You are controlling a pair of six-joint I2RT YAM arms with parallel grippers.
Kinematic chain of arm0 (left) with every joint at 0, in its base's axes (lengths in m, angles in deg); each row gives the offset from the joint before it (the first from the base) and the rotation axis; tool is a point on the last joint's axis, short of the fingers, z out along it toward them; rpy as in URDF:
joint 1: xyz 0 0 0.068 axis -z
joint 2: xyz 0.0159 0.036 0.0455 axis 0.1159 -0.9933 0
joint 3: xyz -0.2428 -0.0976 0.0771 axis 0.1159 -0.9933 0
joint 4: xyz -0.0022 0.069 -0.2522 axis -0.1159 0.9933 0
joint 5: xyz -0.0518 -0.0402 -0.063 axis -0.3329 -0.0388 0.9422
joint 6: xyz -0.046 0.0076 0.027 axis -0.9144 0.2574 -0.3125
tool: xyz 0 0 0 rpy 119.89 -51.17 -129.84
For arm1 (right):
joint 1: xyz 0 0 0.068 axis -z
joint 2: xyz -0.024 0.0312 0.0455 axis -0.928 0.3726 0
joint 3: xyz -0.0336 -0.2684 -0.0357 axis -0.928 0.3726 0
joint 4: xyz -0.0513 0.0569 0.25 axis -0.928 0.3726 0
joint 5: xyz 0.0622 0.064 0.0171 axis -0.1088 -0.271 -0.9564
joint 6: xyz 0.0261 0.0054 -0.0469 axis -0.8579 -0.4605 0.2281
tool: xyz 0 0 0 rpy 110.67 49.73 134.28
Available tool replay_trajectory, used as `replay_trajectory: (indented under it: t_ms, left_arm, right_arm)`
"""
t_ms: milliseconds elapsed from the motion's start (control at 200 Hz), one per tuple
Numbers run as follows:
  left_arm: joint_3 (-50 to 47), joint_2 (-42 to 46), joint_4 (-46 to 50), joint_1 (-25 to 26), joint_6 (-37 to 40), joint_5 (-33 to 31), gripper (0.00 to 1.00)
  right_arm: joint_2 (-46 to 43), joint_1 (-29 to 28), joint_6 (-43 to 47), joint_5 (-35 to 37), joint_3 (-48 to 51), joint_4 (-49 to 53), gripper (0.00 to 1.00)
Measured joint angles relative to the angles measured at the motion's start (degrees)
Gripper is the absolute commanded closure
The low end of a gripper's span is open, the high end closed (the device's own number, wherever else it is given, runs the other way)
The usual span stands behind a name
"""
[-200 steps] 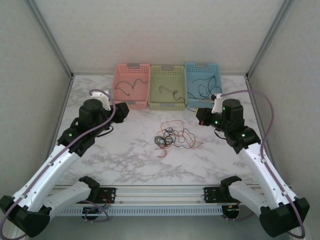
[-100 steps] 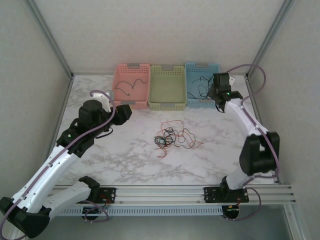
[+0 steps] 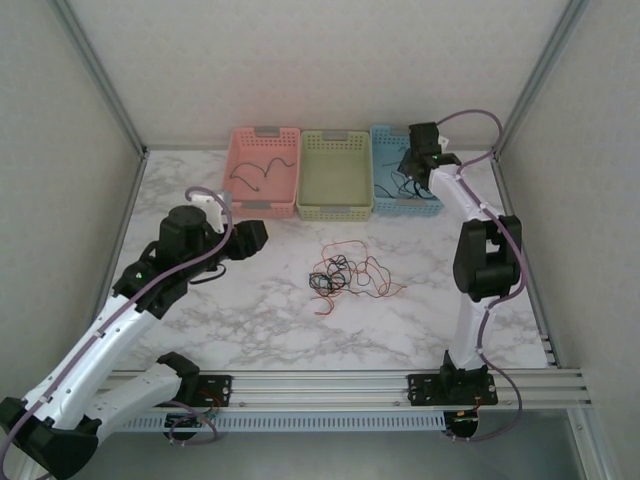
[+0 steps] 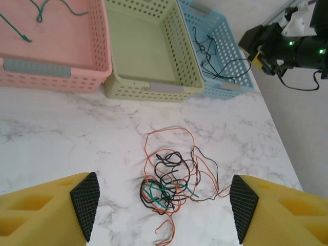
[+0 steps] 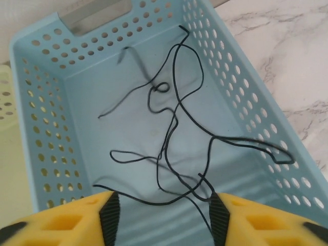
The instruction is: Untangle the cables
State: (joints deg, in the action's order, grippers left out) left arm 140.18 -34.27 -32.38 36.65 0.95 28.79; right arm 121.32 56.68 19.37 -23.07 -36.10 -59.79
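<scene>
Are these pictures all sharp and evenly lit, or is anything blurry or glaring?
Top view: soft, even light, no glare, the cable tangle small but sharp. Left wrist view: the same tangle is crisp under equally flat light. Right wrist view: the black cables are sharp and cast faint shadows on the blue basket floor.

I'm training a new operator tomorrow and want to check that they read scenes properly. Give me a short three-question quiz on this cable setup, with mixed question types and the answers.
1. True or false: the right gripper hangs over the tangle of cables.
2. Multiple choice: what colour are the cables lying in the blue basket? A red-orange, B black, C green.
3. Short answer: which gripper has the tangle lying on the marble table between its open fingers?

Key: 1 false, it is over the blue basket, jaws apart. 2 B. 3 the left gripper.
</scene>
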Motion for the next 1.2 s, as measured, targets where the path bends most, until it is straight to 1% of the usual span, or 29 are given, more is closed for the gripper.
replay_trajectory:
  t_ms: [85,165,370,435,450,476,601,751,886,1026,1121,1196]
  left_arm:
    - [-0.63,-0.50,0.00,0.00,-0.04,1.03,0.29]
    - [-1.40,-0.85,-0.02,0.00,-0.17,1.86,0.29]
    - [-5.07,-1.97,-0.52,1.27,-0.76,3.74,0.29]
    - [-6.27,-2.54,-0.72,2.25,-1.07,4.02,0.29]
    - [-6.47,-2.64,-0.83,2.40,-1.09,4.04,0.29]
    - [-6.82,-2.91,-1.01,2.75,-1.25,4.15,0.29]
    - [-7.65,-4.09,-1.55,3.87,-1.60,4.15,0.29]
    - [-7.72,-4.66,-2.01,4.35,-1.75,4.11,0.29]
    - [-7.72,-4.70,-2.62,4.46,-1.75,4.11,0.30]
    - [-7.72,-4.83,-2.64,4.57,-1.73,4.07,0.31]
    - [-7.72,-5.05,-2.62,4.74,-1.73,3.91,0.32]
    - [-7.72,-5.07,-2.62,4.74,-1.73,3.91,0.32]
  right_arm:
    - [-3.04,0.00,1.05,-1.57,2.93,-0.04,0.42]
    - [-9.05,0.00,1.70,-3.67,8.20,0.52,0.43]
    - [-32.83,-1.14,2.21,-12.41,26.99,1.03,0.42]
    - [-38.07,-2.23,2.56,-15.41,32.61,1.81,0.34]
    - [-38.84,-2.47,3.04,-16.02,33.77,1.92,0.30]
    - [-40.11,-2.86,3.19,-17.20,35.85,2.32,0.29]
    - [-42.51,-4.20,3.13,-21.88,45.09,5.20,0.28]
    - [-46.12,-6.29,-1.33,-25.07,53.13,8.94,0.28]
    - [-48.35,-7.61,-4.74,-25.94,55.01,9.64,0.29]
    - [-46.84,-7.82,-7.08,-26.16,56.37,9.33,0.30]
    - [-45.29,-8.33,-8.37,-26.36,57.44,8.02,0.34]
    - [-44.24,-8.55,-9.22,-26.36,57.86,7.06,0.41]
